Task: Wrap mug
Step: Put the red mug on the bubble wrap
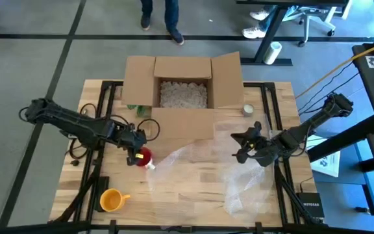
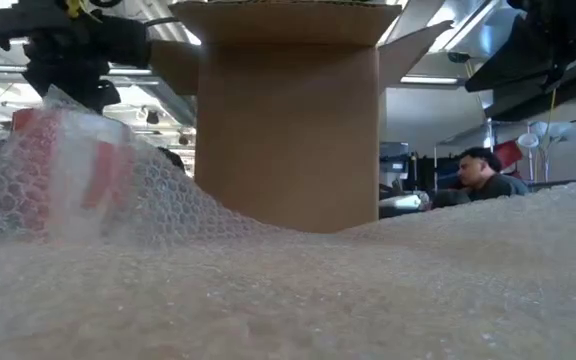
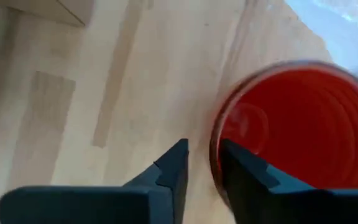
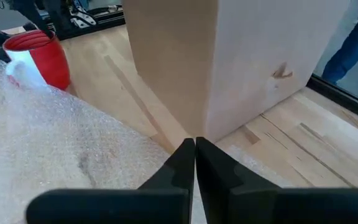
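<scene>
The red mug (image 1: 144,156) stands upright on the wooden counter (image 1: 193,188), left of centre, at the left edge of a sheet of bubble wrap (image 1: 193,159) that spreads across the middle of the counter. In the right wrist view the mug (image 4: 39,57) shows a white handle turned toward the wrap, which reaches up to its base.

The left gripper (image 1: 135,151) hangs directly over the mug. In the left wrist view its jaws straddle the mug's rim (image 3: 219,134): one finger is outside the wall, the other inside the red hollow of the mug (image 3: 297,124). The gap between them is clear and they are open, not clenched on the rim. In the low view the mug (image 2: 68,170) shows through a raised fold of wrap, with the left gripper (image 2: 68,60) just above it.

The right gripper (image 1: 244,148) hovers over the right part of the wrap, well apart from the mug. Its jaws are pressed together with nothing visible between them (image 4: 195,158).

An open cardboard box (image 1: 184,88) with pale filling sits at the far side of the counter. A yellow mug (image 1: 111,200) stands at the near left corner, and a crumpled second sheet of wrap (image 1: 249,192) lies at the near right.
</scene>
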